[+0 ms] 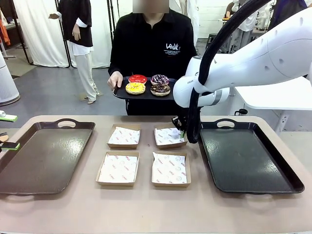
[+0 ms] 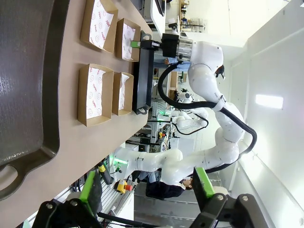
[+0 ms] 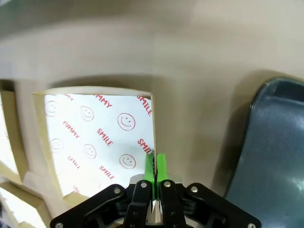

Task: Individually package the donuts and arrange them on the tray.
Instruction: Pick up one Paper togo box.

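Observation:
Across the table a person holds a small black tray (image 1: 119,93) with the donuts on it: red (image 1: 137,78), white-purple sprinkled (image 1: 159,79), yellow (image 1: 135,88) and chocolate (image 1: 160,89). Four paper-lined cardboard boxes lie mid-table. My right gripper (image 1: 181,127) reaches the far right box (image 1: 168,137). In the right wrist view the right gripper (image 3: 154,164) is shut on the right wall of that box (image 3: 95,142). My left gripper (image 2: 147,190) hangs open with nothing in it, off the table's left side, its green pads (image 1: 9,118) at the picture's edge.
A large dark tray (image 1: 44,156) lies at the table's left and another (image 1: 246,156) at the right, close beside the gripped box. The other boxes (image 1: 124,136) (image 1: 118,167) (image 1: 170,169) sit between the trays. A mannequin stands far back left.

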Robot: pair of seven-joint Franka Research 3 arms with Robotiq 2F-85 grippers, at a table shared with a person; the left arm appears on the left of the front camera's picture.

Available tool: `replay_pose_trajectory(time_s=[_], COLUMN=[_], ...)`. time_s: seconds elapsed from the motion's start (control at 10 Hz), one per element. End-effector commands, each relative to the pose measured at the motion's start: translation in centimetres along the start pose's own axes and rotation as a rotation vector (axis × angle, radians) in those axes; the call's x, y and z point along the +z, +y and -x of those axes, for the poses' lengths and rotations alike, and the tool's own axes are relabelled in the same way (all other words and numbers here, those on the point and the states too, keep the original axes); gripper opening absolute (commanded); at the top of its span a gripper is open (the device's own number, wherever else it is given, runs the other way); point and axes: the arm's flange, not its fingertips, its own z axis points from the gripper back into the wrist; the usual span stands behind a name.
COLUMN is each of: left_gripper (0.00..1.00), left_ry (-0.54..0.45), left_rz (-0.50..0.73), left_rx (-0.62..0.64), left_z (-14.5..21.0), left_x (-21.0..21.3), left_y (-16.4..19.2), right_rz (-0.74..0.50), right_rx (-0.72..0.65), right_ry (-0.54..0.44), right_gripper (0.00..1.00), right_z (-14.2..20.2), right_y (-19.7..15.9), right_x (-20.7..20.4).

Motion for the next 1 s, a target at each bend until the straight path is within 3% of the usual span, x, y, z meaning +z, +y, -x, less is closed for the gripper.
replay_pose_trajectory(time_s=[0.0, 0.5, 0.9], left_gripper=[1.0, 1.0, 1.0], left_ry=[0.0, 0.0, 0.0], left_rz=[0.012, 0.012, 0.012], left_rx=[-0.006, -0.006, -0.006], left_z=[0.1, 0.1, 0.1], left_x=[0.1, 0.1, 0.1], left_y=[-0.1, -0.1, -0.1], right_rz=[0.022, 0.004, 0.002], right_rx=[-0.076, -0.177, -0.152], right_ry=[-0.012, -0.085, -0.095], right_gripper=[0.0, 0.0, 0.0], right_z=[1.6, 3.2, 3.7], right_y=[0.7, 1.1, 1.1], right_x=[4.9, 16.1, 18.2])
